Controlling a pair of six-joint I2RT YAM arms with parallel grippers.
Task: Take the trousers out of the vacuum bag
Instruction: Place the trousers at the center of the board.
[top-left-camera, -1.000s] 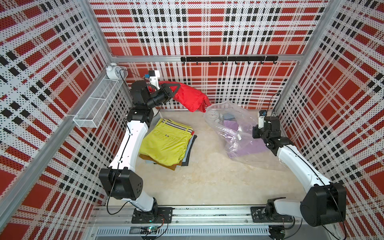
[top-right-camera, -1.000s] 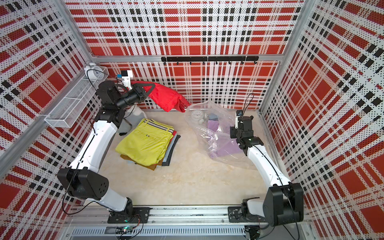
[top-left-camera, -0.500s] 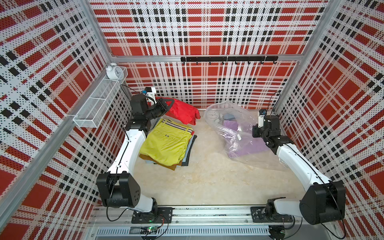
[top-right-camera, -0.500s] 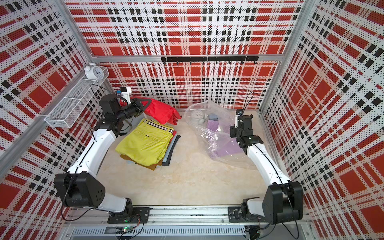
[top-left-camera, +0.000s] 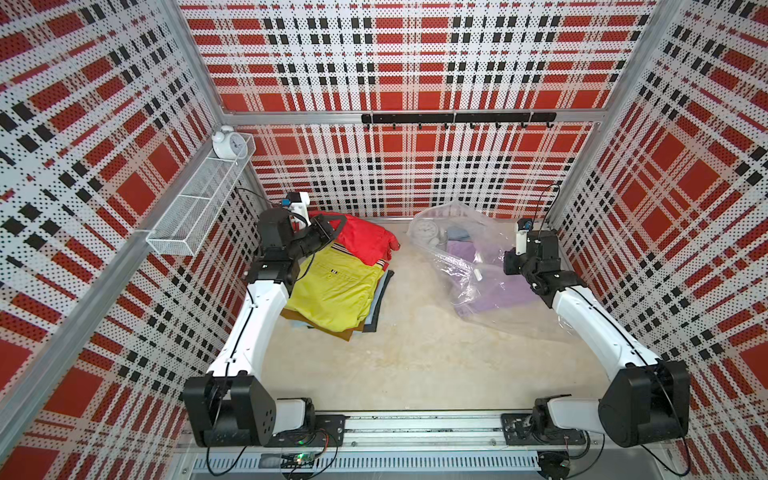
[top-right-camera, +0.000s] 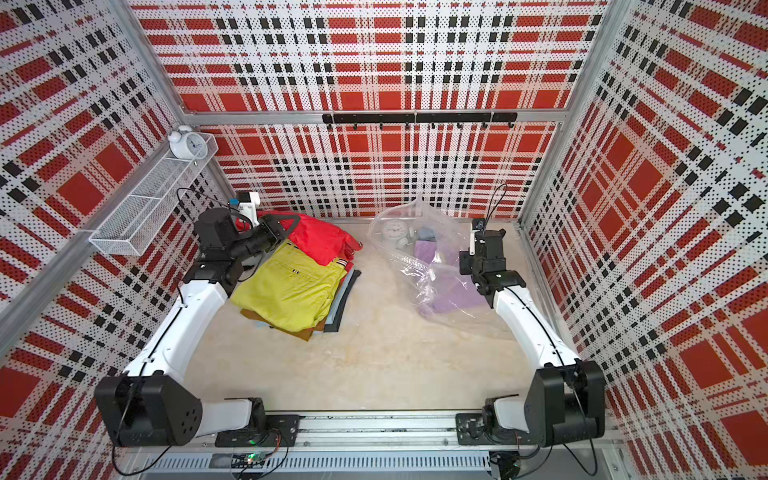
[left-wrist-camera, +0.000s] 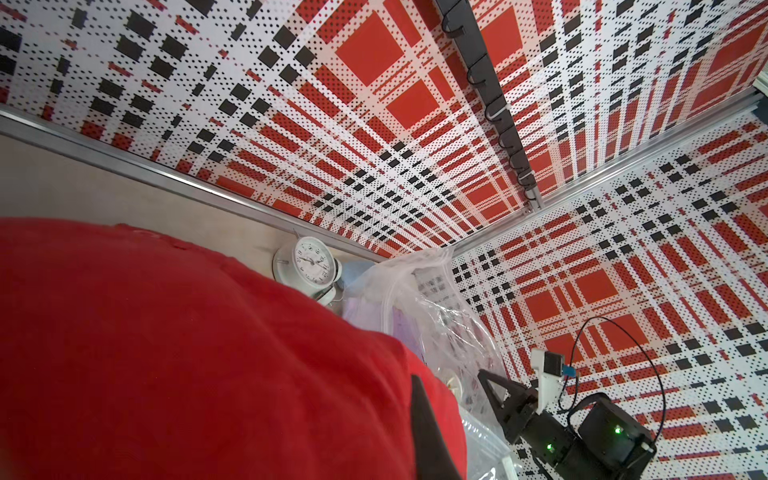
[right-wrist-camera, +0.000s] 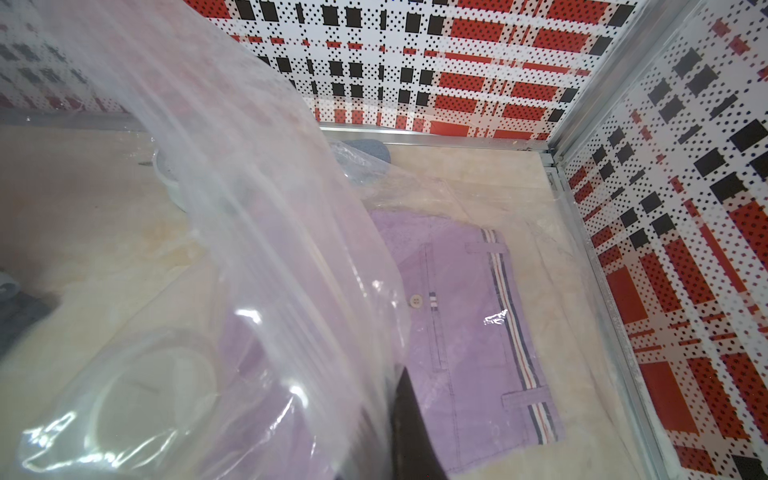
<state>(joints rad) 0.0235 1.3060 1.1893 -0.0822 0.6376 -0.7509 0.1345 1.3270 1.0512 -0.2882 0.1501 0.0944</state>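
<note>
Shows the red trousers (top-left-camera: 361, 241), aloft 1 s ago, now lowered onto the far end of the stack over the yellow-green trousers (top-left-camera: 336, 291) — pinched yet by the left pincer (top-left-camera: 330, 226). Shows also the right pincer (top-left-camera: 510, 268) pressed together on the vacuum bag (top-left-camera: 465, 266), unmoved. Leaves the lilac trousers (right-wrist-camera: 469, 316) inside, on the worktop (top-left-camera: 415, 353) — release likely due next.

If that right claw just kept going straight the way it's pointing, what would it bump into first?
The right gripper is shut on the vacuum bag, so the clear plastic comes first; right behind it, probably the lilac trousers lying inside. Depth is hard to judge.
</note>
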